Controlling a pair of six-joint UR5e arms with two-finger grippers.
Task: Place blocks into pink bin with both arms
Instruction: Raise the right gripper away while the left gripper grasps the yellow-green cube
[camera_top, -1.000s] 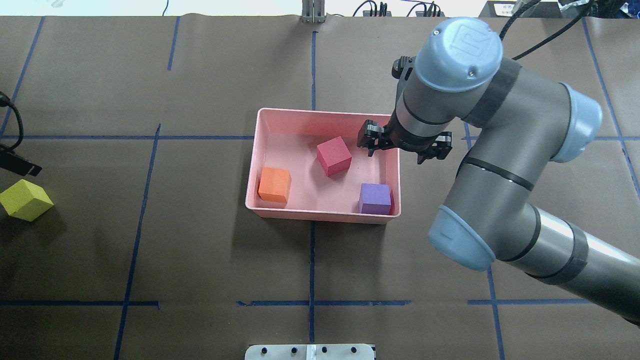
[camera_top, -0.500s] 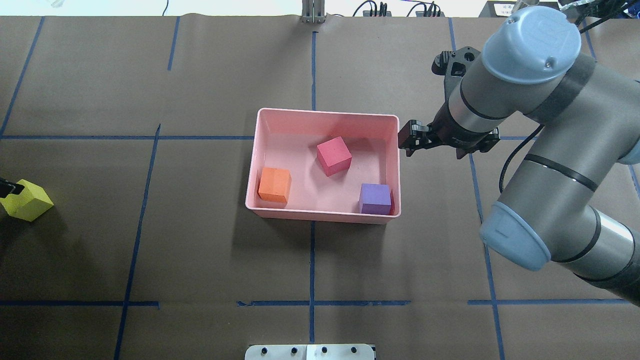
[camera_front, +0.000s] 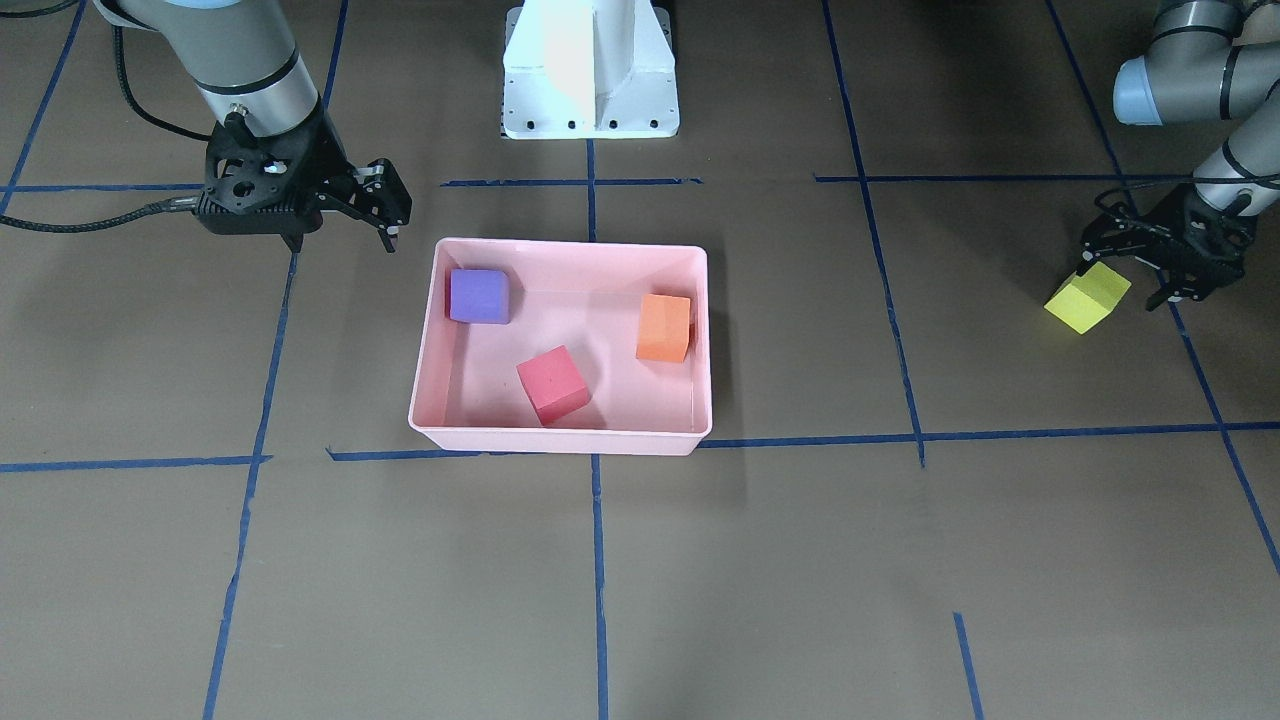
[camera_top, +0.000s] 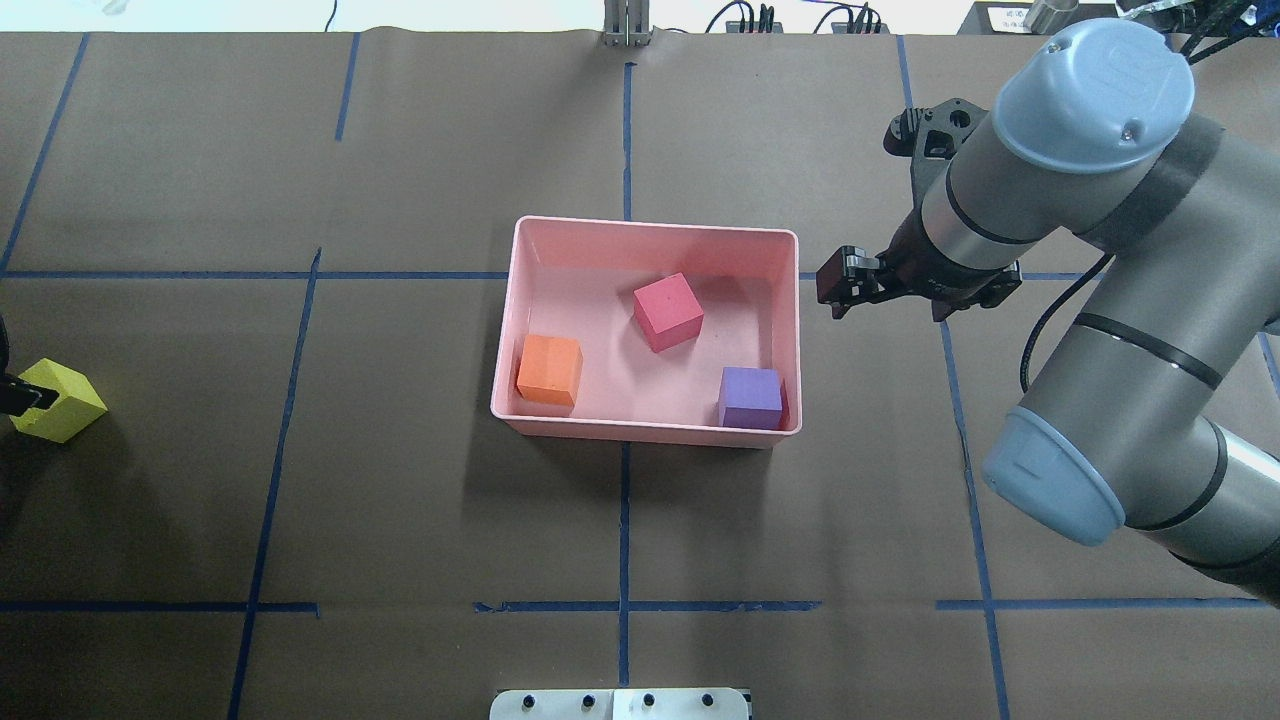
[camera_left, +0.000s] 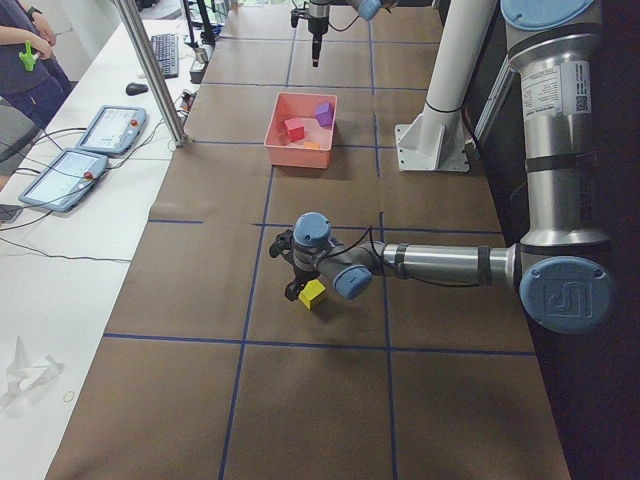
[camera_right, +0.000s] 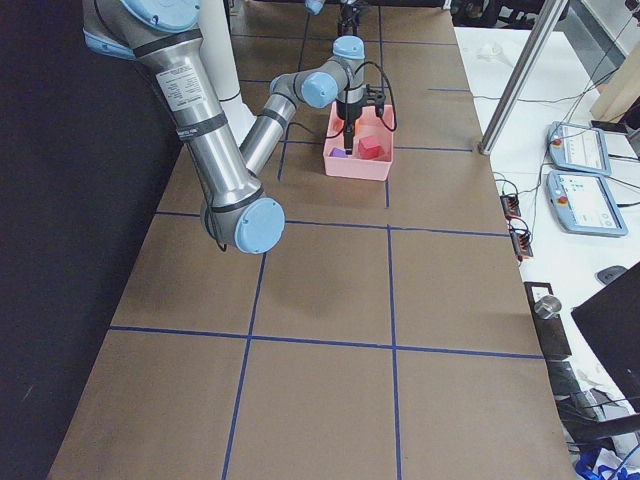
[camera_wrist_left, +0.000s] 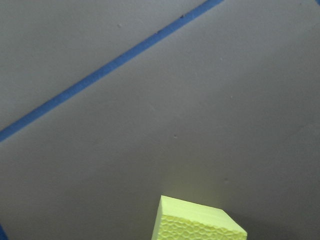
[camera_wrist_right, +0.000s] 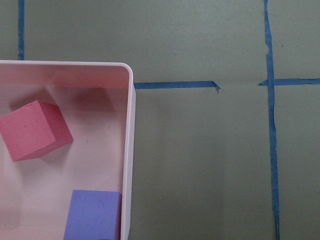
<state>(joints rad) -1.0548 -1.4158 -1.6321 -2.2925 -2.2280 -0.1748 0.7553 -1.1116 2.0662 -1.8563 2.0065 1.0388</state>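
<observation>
- Grey right arm (camera_top: 1120, 380) carries the right gripper (camera_front: 340, 232), released and empty, just outside the pink bin's wall facing the desk's right edge.
- Pink bin (camera_top: 655, 226) sits mid-desk and holds the red block (camera_top: 668, 310), orange block (camera_top: 549, 368) and purple block (camera_top: 750, 397).
- Yellow-green block (camera_top: 62, 400) lies by the desk's left edge, with the left gripper (camera_front: 1125, 282) spread over it, unclenched.

A robotics lab: robot arms (camera_top: 1090, 230) at a paper-covered table (camera_top: 400, 520) gridded with blue tape (camera_top: 623, 520), control tablets (camera_left: 110, 128) and a keyboard (camera_left: 165, 55) alongside.
</observation>
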